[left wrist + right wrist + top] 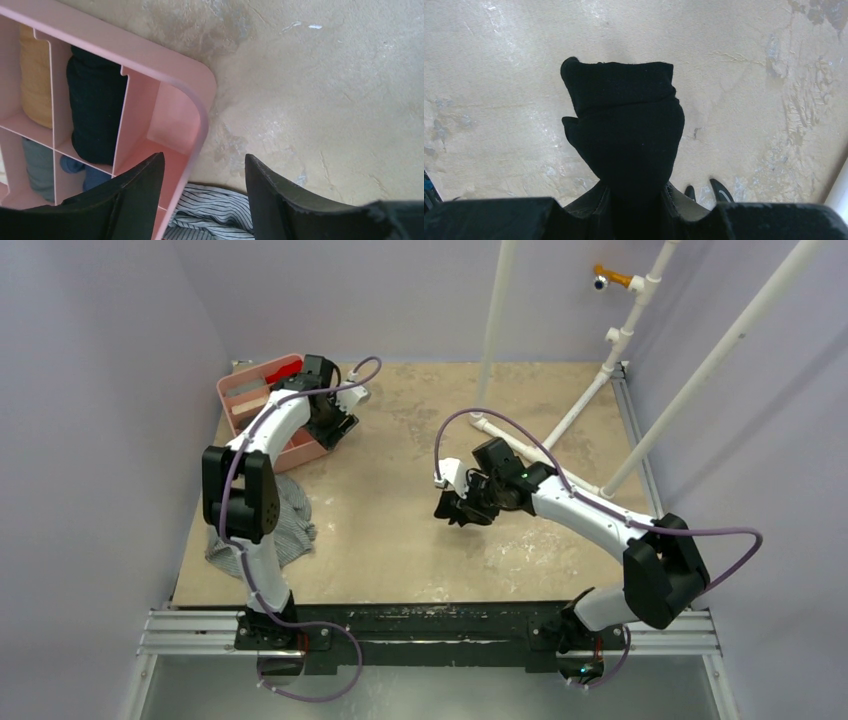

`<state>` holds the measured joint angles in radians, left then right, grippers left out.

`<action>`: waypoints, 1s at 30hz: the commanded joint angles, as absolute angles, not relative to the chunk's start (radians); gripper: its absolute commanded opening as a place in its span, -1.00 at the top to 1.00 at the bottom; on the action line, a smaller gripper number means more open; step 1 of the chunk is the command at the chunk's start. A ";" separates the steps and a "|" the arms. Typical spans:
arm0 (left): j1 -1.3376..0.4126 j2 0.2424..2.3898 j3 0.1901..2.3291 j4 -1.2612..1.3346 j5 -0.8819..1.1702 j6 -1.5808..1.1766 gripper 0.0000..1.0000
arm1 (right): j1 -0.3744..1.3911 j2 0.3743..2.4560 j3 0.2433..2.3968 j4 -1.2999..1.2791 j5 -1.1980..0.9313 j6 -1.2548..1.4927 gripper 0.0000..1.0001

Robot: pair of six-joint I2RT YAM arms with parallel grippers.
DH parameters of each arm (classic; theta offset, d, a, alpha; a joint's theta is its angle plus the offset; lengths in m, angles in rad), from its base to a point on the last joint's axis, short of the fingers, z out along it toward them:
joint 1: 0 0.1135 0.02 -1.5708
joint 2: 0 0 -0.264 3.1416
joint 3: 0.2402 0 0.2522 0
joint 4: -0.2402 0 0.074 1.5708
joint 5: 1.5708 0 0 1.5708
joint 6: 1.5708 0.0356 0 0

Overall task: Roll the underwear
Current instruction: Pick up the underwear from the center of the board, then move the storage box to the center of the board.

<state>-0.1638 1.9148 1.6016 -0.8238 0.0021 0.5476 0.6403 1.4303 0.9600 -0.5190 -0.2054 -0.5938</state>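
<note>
The grey striped underwear (285,525) lies crumpled at the table's left edge, by my left arm's elbow. Part of it shows in the left wrist view (220,212), low between the fingers. My left gripper (335,428) is open and empty, its jaws (202,162) wide apart over the near right corner of the pink organizer (300,452). My right gripper (460,508) is mid-table, shut on the black underwear (624,120). That hangs from the jaws as a folded bundle just above the table.
The pink organizer's rim (195,80) has compartments holding a yellow roll (35,85), a dark roll (95,110) and a grey-green roll (37,167). White pipes (600,390) stand at the back right. Two small black pointed tips (719,190) show beside the right gripper in its wrist view.
</note>
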 commanded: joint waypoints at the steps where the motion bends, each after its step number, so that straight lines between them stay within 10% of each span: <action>1: -0.155 1.956 1.685 -0.839 0.042 0.597 -0.08 | 0.623 1.388 0.963 -0.495 -0.241 -0.583 1.00; 14: -0.271 1.927 1.606 -0.909 0.243 0.572 0.76 | 0.564 1.358 0.968 -0.508 -0.245 -0.578 1.00; 30: -0.666 1.817 1.402 -0.864 0.421 0.399 0.95 | 0.455 1.205 0.951 -0.577 -0.195 -0.583 1.00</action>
<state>-0.5888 1.8557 1.4727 -0.8566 0.2840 0.4377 0.4805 1.2461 0.9569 -0.5564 -0.2108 -0.5896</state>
